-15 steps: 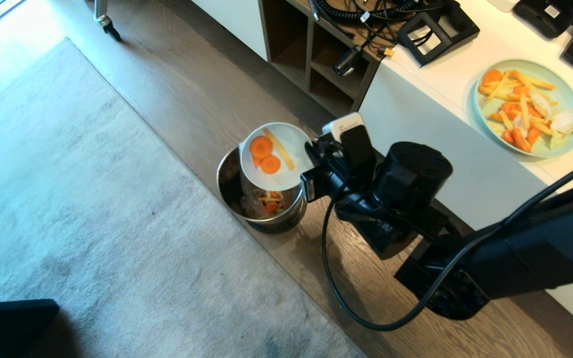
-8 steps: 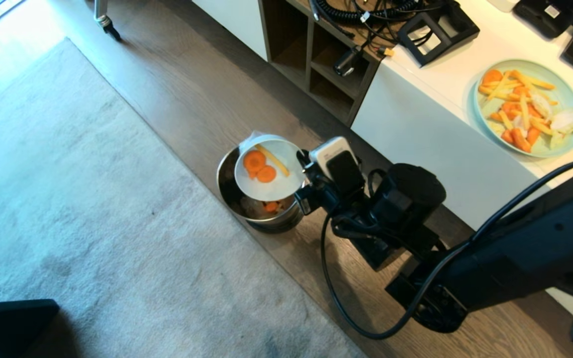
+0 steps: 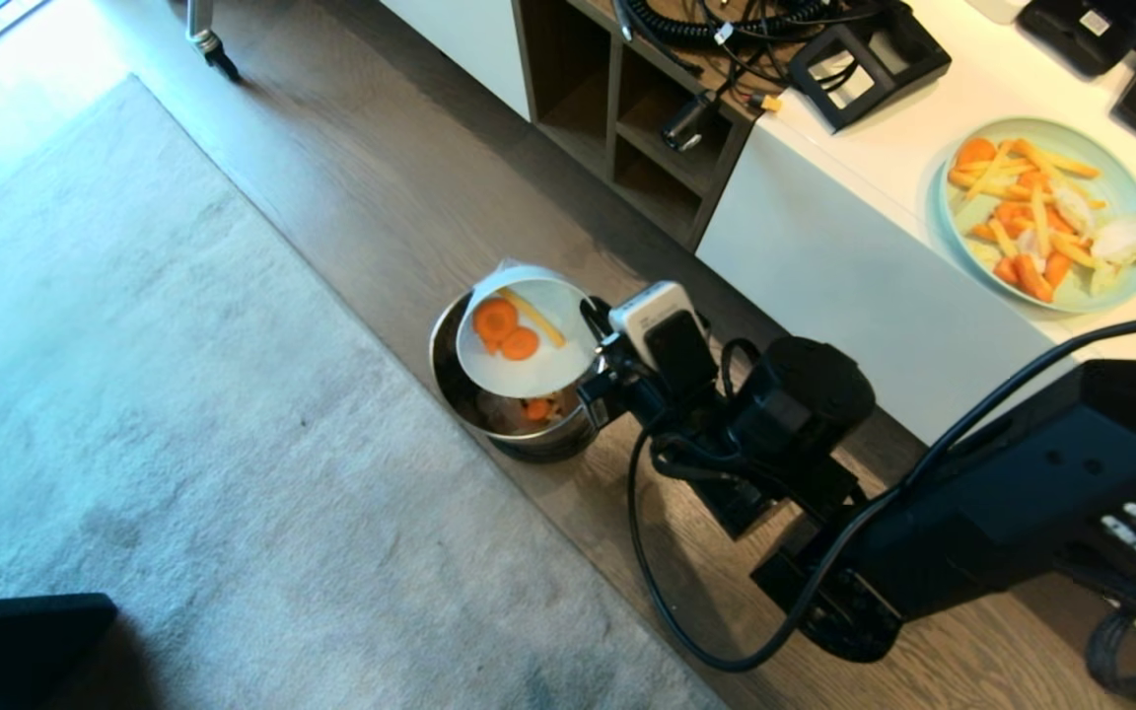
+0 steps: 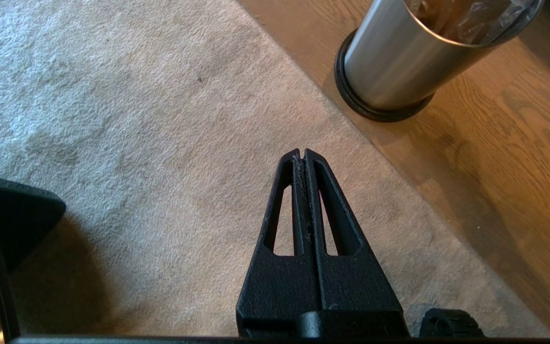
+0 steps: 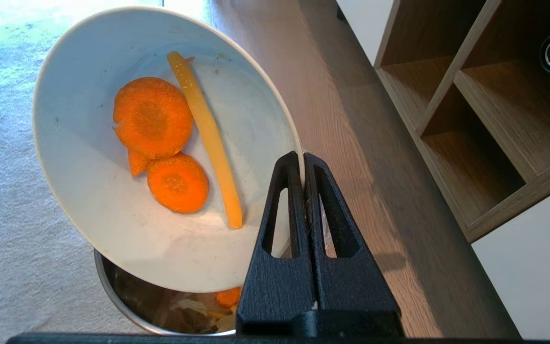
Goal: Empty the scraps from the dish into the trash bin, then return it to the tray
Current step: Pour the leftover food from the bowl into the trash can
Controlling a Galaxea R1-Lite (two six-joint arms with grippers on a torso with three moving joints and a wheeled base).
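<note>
The dish [image 3: 529, 370] [image 5: 112, 229] is a small white bowl, tilted over the mouth of the trash bin [image 3: 469, 409] [image 4: 399, 62]. My right gripper [image 3: 596, 340] [image 5: 302, 160] is shut on the dish's rim. The scraps [image 3: 507, 330] [image 5: 153, 117], carrot slices and a pale-yellow stick, still lie inside the tilted dish. Orange pieces show in the bin below it. My left gripper [image 4: 302, 152] is shut and empty, hanging over the carpet away from the bin. The tray is out of view.
A pale-green plate [image 3: 1115, 182] heaped with orange and yellow pieces sits on the white counter [image 3: 884, 148] at the right. Open wooden shelves [image 3: 627, 108] stand behind the bin. A grey carpet [image 3: 183, 444] covers the floor to the left.
My right arm has lowered and tipped the dish further over the bin, shifting it slightly left. The scraps have stayed inside.
</note>
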